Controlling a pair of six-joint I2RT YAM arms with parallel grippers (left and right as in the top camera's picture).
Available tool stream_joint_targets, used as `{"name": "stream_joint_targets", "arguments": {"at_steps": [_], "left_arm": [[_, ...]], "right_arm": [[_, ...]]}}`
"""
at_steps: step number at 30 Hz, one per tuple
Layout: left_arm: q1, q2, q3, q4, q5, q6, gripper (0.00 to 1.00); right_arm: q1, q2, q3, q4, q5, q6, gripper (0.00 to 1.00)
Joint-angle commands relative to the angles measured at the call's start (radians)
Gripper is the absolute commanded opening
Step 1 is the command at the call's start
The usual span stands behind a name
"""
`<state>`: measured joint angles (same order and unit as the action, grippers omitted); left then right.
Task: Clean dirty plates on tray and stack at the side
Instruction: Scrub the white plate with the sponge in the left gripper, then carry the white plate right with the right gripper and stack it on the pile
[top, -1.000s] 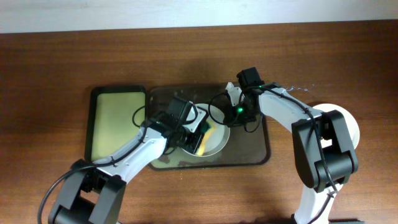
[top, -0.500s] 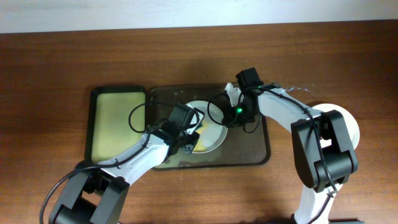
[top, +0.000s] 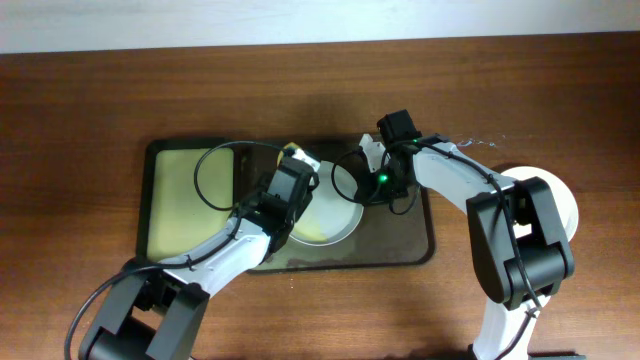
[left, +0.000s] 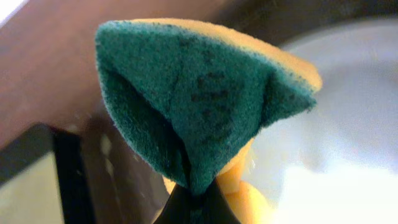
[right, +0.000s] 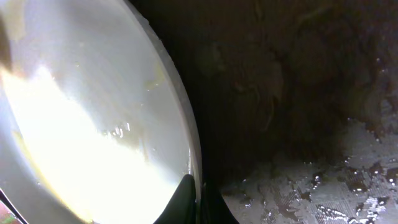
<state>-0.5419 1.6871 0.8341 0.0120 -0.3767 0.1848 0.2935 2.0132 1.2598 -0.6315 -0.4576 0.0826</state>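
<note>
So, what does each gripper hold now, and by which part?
The left gripper pinches the sponge at its folded lower edge; the right gripper clamps the plate by its rim.

Glare whitens the plate (right: 93, 124) (wrist views blurred)

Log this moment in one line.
left gripper: shut on sponge | right gripper: shut on plate rim | plate on tray, yellow smears visible

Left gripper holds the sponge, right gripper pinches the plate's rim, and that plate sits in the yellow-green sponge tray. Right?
Not quite. The plate sits on the dark tray, not the yellow-green sponge tray, as the overhead view shows. The rest holds: the left gripper holds the sponge, and the right gripper pinches the plate's rim.
</note>
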Motion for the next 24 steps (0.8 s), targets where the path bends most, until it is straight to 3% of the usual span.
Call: {"name": "stream_joint_targets", "arguments": {"at_steps": [1,2,3,4,5,8,10,11,12,13,14,20,24], "left_arm": [[0.014,-0.005,0.035,0.093,-0.05,0.002,0.0],[0.014,-0.027,0.074,0.05,-0.039,-0.047,0.0],[0.016,-0.06,0.124,-0.035,0.013,-0.108,0.0],[0.029,-0.1,0.196,-0.167,0.126,-0.188,0.0],[0.055,-0.129,0.264,-0.301,0.225,-0.259,0.0],[0.211,-0.193,0.427,-0.728,0.412,-0.356,0.0],[0.401,-0.232,0.439,-0.903,0.442,-0.357,0.0],[0.484,-0.231,0.438,-0.938,0.441,-0.356,0.0],[0.595,-0.229,0.411,-0.956,0.451,-0.356,0.0],[0.638,-0.229,0.386,-0.957,0.466,-0.352,0.0],[0.659,-0.229,0.357,-0.953,0.499,-0.332,0.0],[0.658,-0.227,0.158,-0.799,0.451,-0.319,0.0],[0.658,-0.227,0.067,-0.673,0.429,-0.319,0.0]], "right_arm": [[-0.006,0.01,-0.017,-0.01,0.042,-0.023,0.04],[-0.006,0.01,-0.017,-0.01,0.042,-0.023,0.04],[-0.006,0.01,-0.017,-0.011,0.042,-0.023,0.13],[-0.006,0.01,-0.017,-0.011,0.042,-0.023,0.45],[-0.006,0.01,-0.017,-0.01,0.042,-0.023,0.54],[-0.005,0.01,-0.019,-0.011,0.043,-0.023,0.61],[0.005,0.01,-0.046,0.014,0.054,-0.023,0.58],[0.023,0.01,-0.056,0.039,0.054,-0.023,0.36],[0.037,0.01,-0.055,0.05,0.056,-0.023,0.26],[0.051,0.009,-0.054,0.065,0.083,-0.022,0.1],[0.061,0.009,-0.04,0.066,0.148,0.006,0.04],[0.095,-0.012,0.393,-0.293,0.41,0.002,0.04],[0.258,-0.021,0.616,-0.483,0.79,0.005,0.04]]}}
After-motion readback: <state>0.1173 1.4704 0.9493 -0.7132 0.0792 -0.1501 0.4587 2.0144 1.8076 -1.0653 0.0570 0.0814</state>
